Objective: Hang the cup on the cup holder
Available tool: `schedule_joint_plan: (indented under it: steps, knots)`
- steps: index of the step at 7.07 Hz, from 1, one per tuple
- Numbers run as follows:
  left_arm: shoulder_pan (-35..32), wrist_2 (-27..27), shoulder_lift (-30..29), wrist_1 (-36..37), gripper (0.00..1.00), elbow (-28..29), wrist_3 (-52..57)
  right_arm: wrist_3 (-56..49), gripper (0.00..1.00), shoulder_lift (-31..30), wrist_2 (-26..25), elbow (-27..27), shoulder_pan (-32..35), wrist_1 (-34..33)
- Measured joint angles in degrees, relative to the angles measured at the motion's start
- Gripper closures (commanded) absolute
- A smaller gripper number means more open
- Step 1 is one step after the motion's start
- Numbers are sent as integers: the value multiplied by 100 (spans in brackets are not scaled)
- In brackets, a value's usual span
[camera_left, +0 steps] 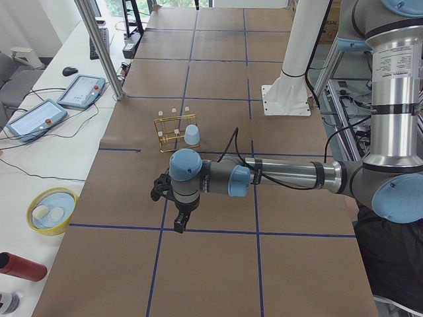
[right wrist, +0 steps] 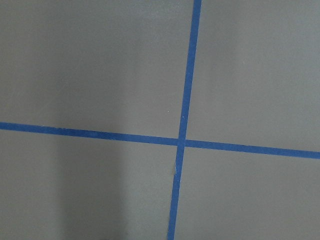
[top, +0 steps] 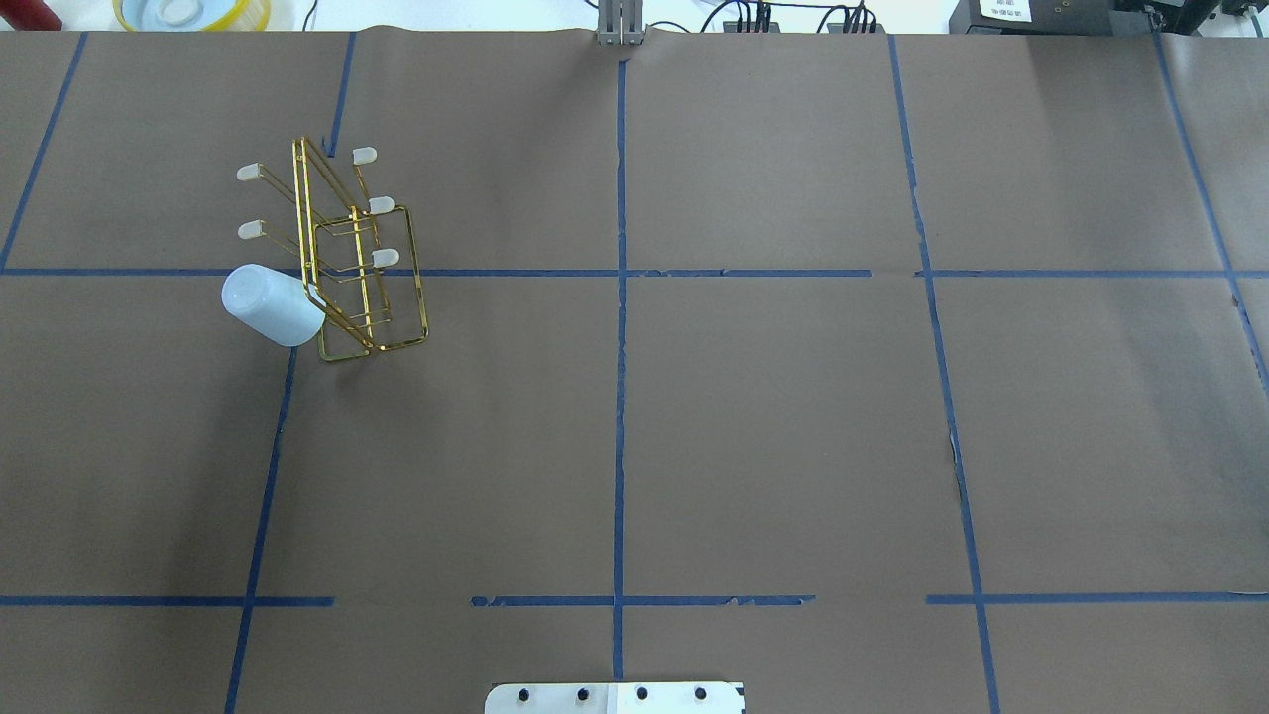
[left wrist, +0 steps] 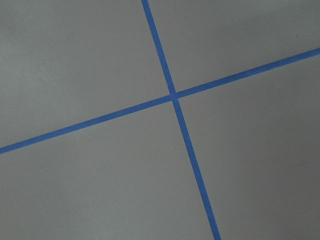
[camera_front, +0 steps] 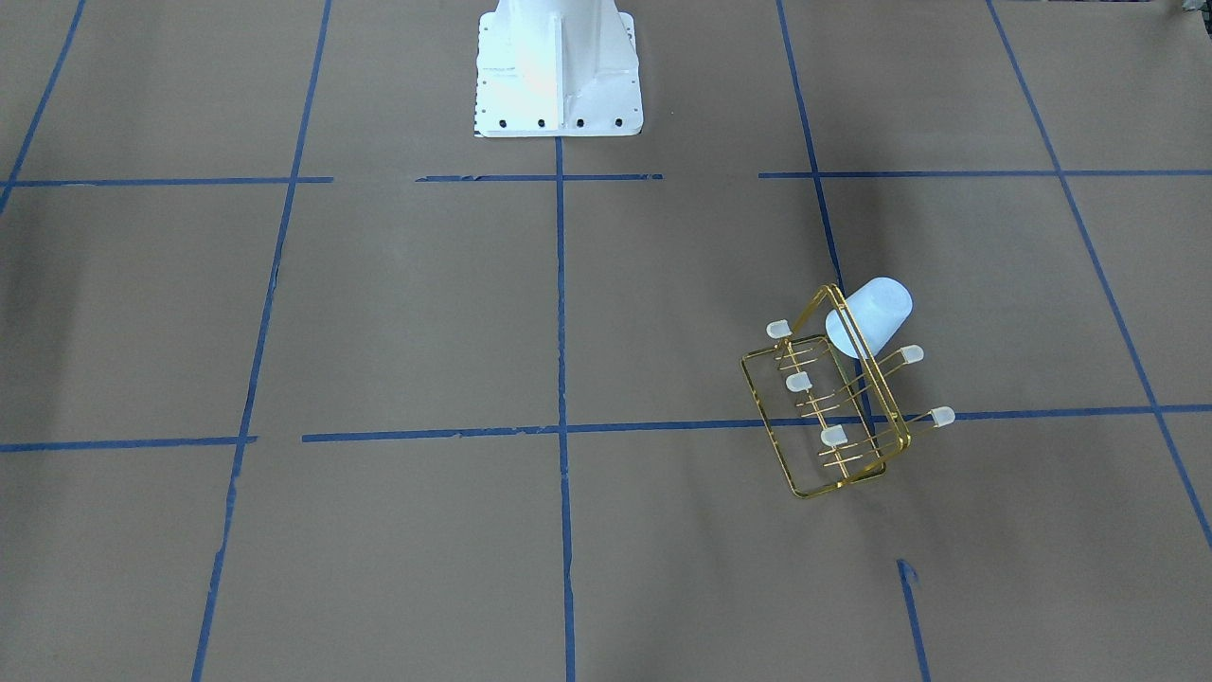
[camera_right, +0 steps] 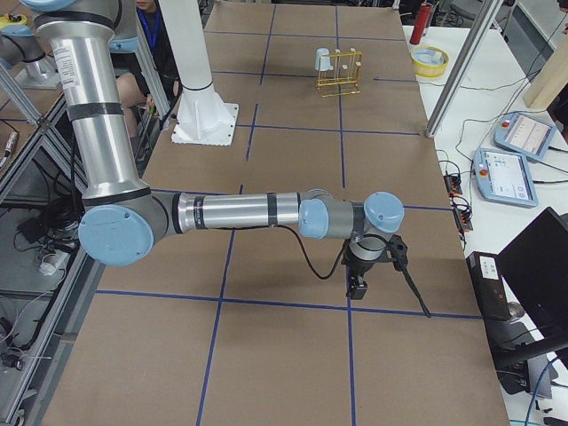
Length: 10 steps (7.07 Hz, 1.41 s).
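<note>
On the robot's left half of the brown paper-covered table [top: 773, 426], we find the small pale blue-white plastic tumbler [top: 270, 305] tilted mouth-first over an end prong of the gold wire cup rack [top: 359, 260], so we judge the hanging done. The left gripper [camera_left: 180, 221] and the right gripper [camera_right: 357, 282] hover well apart from the rack and show only in the side views, so we cannot tell how wide either claw stands, but both carry nothing. We reckon the smooth tumbler sits loosely on one thin prong at the light rack's end, so a knock could slide it off or tip the rack.
</note>
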Motion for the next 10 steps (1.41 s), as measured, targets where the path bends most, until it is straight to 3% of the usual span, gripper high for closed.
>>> schedule_joint_plan:
  steps: [6, 10]
  knots:
    - [-34, -724, -114, 232, 0, 27, -935, 2, 0, 0, 0, -2, 0, 0]
    - [3, -835, -180, 523, 0, 92, -1066, 0, 0, 0, 0, -2, 0, 0]
